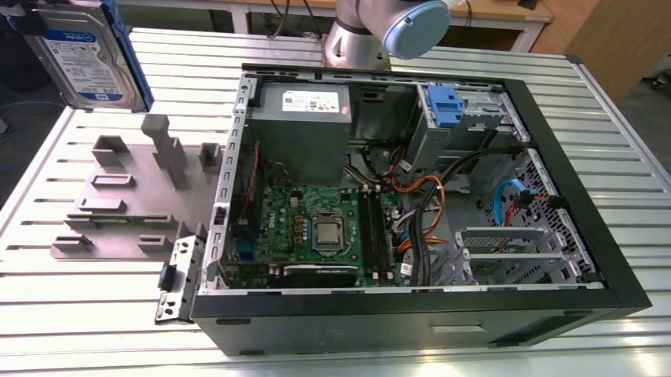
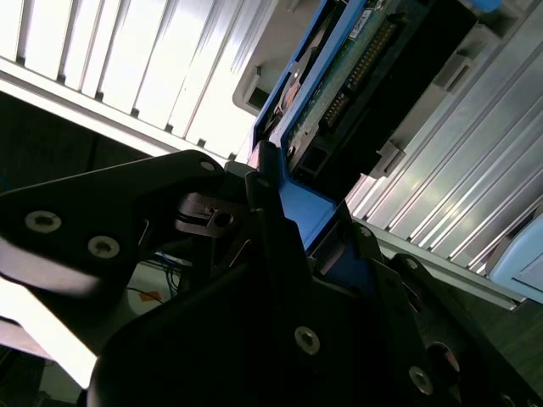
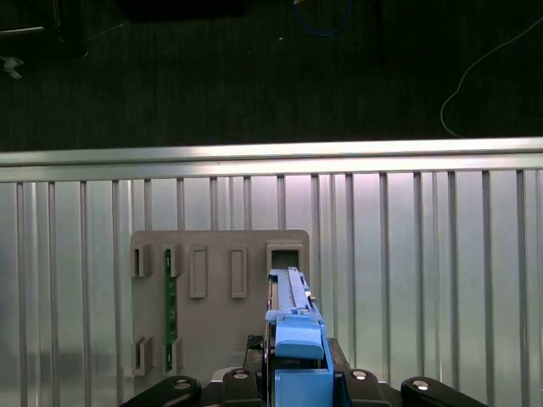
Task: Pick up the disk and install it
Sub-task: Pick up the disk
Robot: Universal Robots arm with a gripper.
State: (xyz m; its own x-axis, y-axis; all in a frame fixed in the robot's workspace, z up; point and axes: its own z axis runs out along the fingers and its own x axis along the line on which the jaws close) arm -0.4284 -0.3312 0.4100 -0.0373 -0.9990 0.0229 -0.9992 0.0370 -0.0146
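Biggest worry imo: the disk (image 1: 86, 52) hangs in the air by one narrow edge of its blue plastic frame, so the grip is on plastic that prob flexes. A quick swing or a bump could twist it in the end effector (image 3: 295, 379) or let it slip out. There's only the bare metal worktop (image 1: 84, 314) and the grey holder plate (image 1: 115, 220) under it.

Second thing: the drive bay (image 1: 477, 118) w/ its blue bracket (image 1: 445, 106) sits in the far corner of the open PC case (image 1: 419, 314), upper right of centre in the exterior view. That's well apart from the disk, which is at the upper left of that frame. There's also a bunch of orange and black cables (image 1: 416, 192) just beside the bay, so a disk coming in tilted could snag them or clip the case wall. If it sits even a bit crooked in the grip, my guess is it won't line up w/ the bracket.

Where it is rn: the end effector is closed on the disk, w/ the black fingers (image 2: 265, 203) clamping the blue frame from both sides in both wrist views. The disk stands on edge and sticks straight out ahead of the fingers, circuit-board side showing in the second wrist view. In the first wrist view it's over the grey plate and clear of it afaict.
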